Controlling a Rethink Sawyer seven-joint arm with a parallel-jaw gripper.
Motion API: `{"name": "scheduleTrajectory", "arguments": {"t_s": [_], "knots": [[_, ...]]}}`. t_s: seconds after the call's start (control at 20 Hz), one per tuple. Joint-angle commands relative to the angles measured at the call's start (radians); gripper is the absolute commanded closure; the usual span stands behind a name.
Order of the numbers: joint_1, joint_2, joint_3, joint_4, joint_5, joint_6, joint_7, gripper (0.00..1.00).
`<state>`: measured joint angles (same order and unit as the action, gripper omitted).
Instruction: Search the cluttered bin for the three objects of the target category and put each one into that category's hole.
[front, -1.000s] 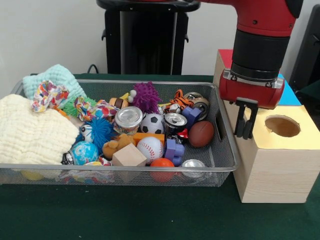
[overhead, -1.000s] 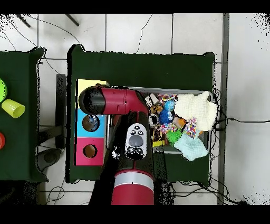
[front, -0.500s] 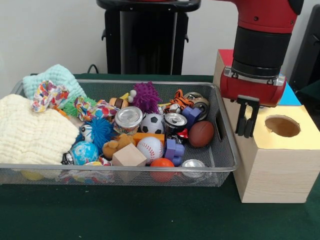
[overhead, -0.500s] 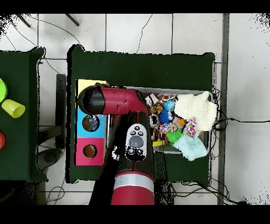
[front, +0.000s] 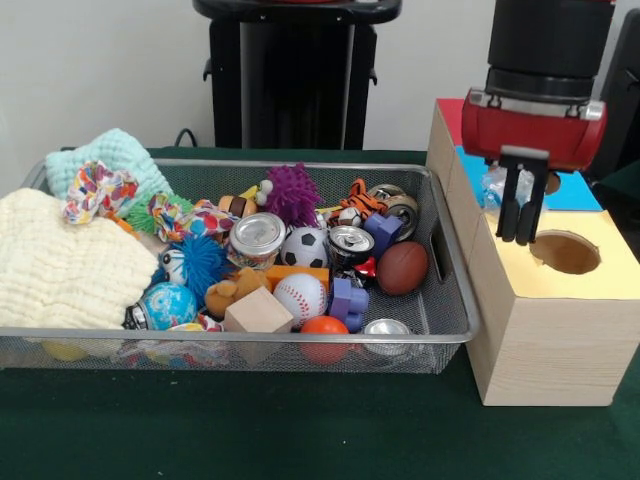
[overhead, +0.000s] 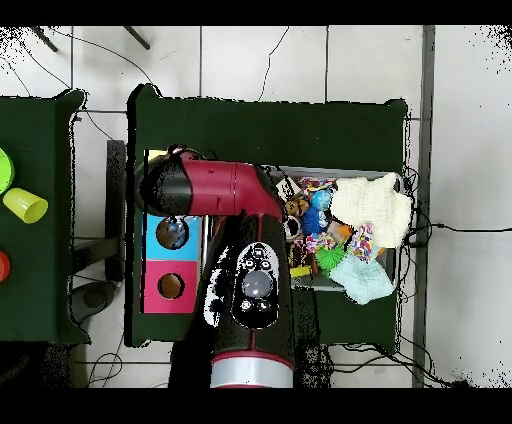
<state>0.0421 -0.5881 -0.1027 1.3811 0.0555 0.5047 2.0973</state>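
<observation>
In the front view you saw the gripper (front: 521, 238), jaws closed and empty, hanging beside the yellow hole (front: 565, 252) of the box (front: 540, 340), with cans (front: 257, 238) in the bin (front: 440, 320); overhead, the arm (overhead: 215, 190) covered that hole.

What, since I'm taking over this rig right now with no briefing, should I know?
Gripper: shut, nothing visibly held, hanging above the wooden box beside the yellow hole.
Bin: still cluttered with cans such as the silver can, balls such as the soccer ball, blocks, toys and cloths.
Not done yet: something shiny sits at the blue hole; I cannot tell what it is.
Left: the red hole and the yellow hole look empty. Move to the blue hole, where the shiny thing still sits on top.
</observation>
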Motion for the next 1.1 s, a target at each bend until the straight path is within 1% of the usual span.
{"name": "scheduleTrajectory", "arguments": {"t_s": [0.05, 0.4, 0.7, 1.1], "knots": [[-0.001, -0.071, 0.001, 0.085, -0.046, 0.137, 0.030, 1.00], [-0.006, -0.067, 0.007, 0.111, -0.058, 0.098, 0.034, 1.00], [-0.020, -0.035, 0.024, 0.096, -0.065, 0.083, 0.020, 1.00], [-0.035, -0.006, 0.041, 0.110, -0.080, 0.026, 0.022, 1.00]]}}
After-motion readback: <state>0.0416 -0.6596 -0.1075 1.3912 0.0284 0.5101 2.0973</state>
